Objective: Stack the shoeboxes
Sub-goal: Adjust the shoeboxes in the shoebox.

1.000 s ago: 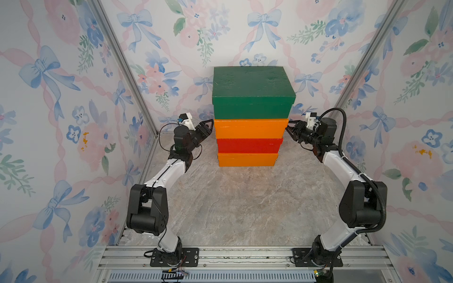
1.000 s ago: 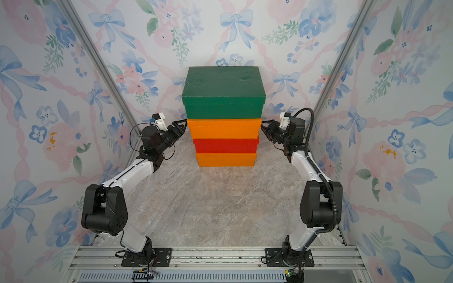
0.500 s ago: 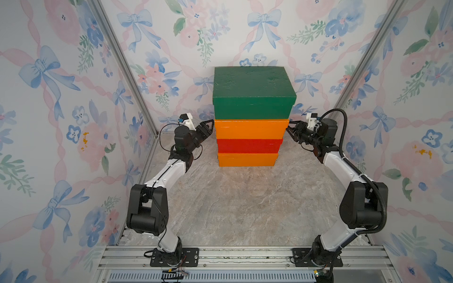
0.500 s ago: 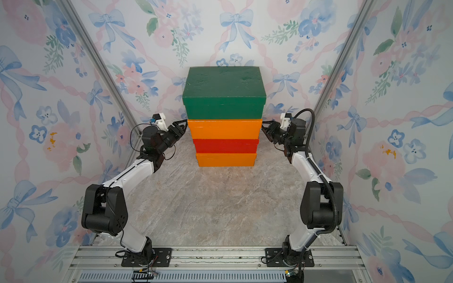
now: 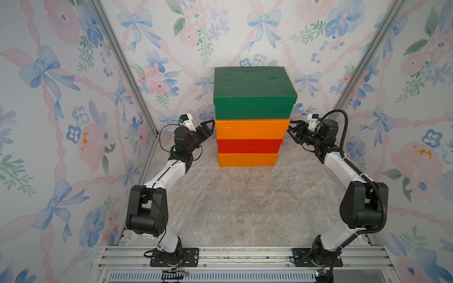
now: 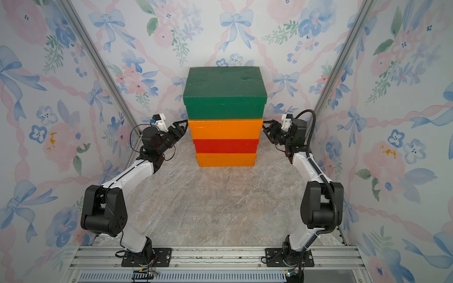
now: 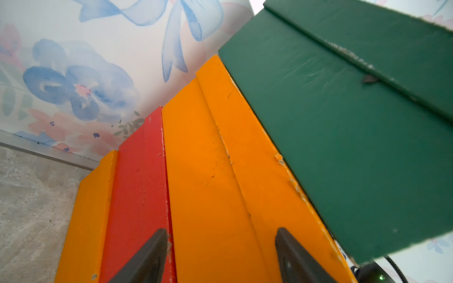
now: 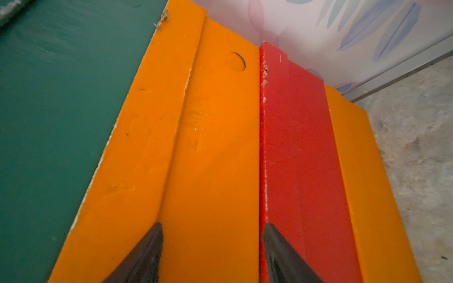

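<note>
The shoeboxes stand in one stack at the back of the floor in both top views. From the top down they are a dark green box (image 5: 253,95), an orange box (image 5: 251,129), a red box (image 5: 248,145) and a second orange box (image 5: 247,159). My left gripper (image 5: 211,127) is at the left end of the upper orange box (image 7: 215,159), open, with nothing between its fingers. My right gripper (image 5: 290,128) is at that box's right end (image 8: 196,147), also open and empty. Whether the fingertips touch the cardboard I cannot tell.
Flowered walls (image 5: 73,98) close in the cell on the left, back and right, and the stack stands near the back wall. The marbled floor (image 5: 245,201) runs from the stack to the metal rail (image 5: 232,257) that carries both arm bases.
Both grippers were partly open at the ends of the upper orange box and their jaws have now parted further. The arms and the stack have hardly moved.
</note>
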### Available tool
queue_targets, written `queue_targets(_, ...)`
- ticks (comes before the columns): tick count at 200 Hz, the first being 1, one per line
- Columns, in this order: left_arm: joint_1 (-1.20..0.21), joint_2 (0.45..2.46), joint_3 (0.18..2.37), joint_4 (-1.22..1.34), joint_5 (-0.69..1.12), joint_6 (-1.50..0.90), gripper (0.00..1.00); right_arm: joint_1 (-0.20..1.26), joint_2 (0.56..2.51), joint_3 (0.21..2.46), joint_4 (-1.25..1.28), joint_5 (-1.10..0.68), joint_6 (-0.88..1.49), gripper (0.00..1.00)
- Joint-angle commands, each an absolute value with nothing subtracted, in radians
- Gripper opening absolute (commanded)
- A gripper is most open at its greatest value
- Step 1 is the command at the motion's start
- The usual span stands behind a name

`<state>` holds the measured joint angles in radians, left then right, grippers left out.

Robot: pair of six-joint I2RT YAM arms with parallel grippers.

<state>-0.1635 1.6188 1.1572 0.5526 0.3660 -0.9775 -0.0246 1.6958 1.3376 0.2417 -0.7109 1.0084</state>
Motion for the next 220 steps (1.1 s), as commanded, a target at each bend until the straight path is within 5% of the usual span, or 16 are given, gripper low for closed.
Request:
queue_targets(1, -0.176, 1.577, 1.144, 0.576, 0.458, -0.952, 0.75, -0.009, 1.66, 1.334, 0.255, -0.802, 0.979, 0.67)
queue_targets(220, -0.139, 1.609, 1.152, 0.576, 0.486, -0.954, 0.8, -0.029, 1.71, 1.371, 0.232, -0.802, 0.976, 0.7)
